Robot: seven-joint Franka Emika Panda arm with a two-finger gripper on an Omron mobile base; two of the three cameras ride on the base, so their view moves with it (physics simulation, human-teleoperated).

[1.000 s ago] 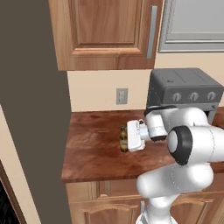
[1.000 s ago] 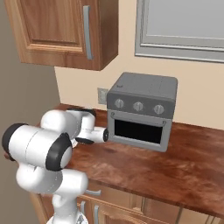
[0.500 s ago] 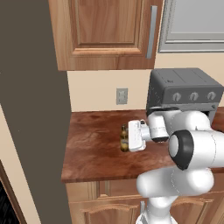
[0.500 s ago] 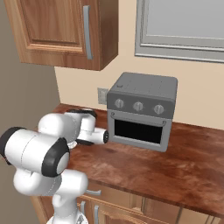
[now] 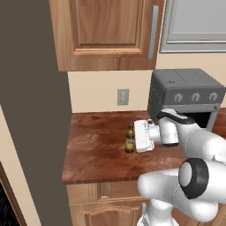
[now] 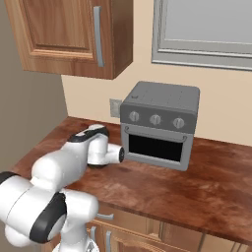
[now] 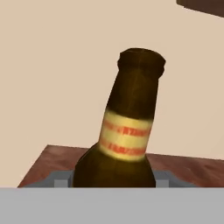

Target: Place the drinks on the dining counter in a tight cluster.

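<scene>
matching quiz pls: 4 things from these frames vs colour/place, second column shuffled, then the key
Things:
1. amber bottle
2. toaster oven
3. wall outlet
4. pincer

Descriptions:
A. grey, with three knobs, at the back of the counter
B. on the beige wall, above the counter
C. white hand, closed around the bottle's body
D. brown glass with a pale banded label, upright on the wood counter

Pairs: 1-D, 2-A, 3-B, 4-C

No lettering can be made out anywhere. The slim amber-brown glass bottle (image 7: 131, 131), seated between the pincer's fingers, wears a cream neck band with two red-orange stripes (any print on them is too blurred to read). The three round knobs on the grey toaster oven (image 6: 160, 123) behind the pincer show no legible marks.
</scene>
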